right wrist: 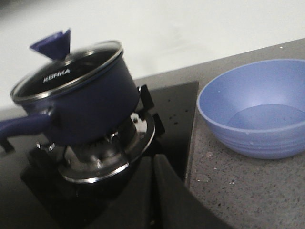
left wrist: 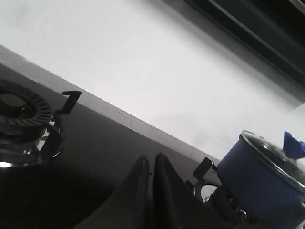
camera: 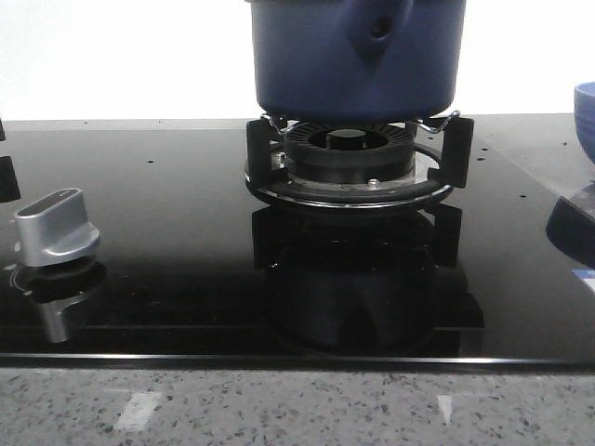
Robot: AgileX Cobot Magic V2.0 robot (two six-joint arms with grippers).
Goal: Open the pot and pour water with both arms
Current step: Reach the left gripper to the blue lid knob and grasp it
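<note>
The dark navy pot (camera: 358, 56) sits on the gas burner's support (camera: 353, 163) at the back middle, its handle lug (camera: 376, 32) facing me. In the right wrist view the pot (right wrist: 86, 102) wears a glass lid (right wrist: 66, 71) with a blue knob (right wrist: 53, 44). The pot (left wrist: 264, 183) with its lid also shows in the left wrist view. My left gripper (left wrist: 151, 162) is shut and empty over the black hob, short of the pot. My right gripper (right wrist: 152, 164) is shut and empty, between the burner and the bowl. Neither gripper shows in the front view.
A light blue bowl (right wrist: 255, 107) stands on the speckled counter right of the hob; its edge (camera: 586, 116) shows in the front view. A silver control knob (camera: 58, 226) sits front left on the glass hob (camera: 167, 232). A second burner (left wrist: 21, 117) appears in the left wrist view.
</note>
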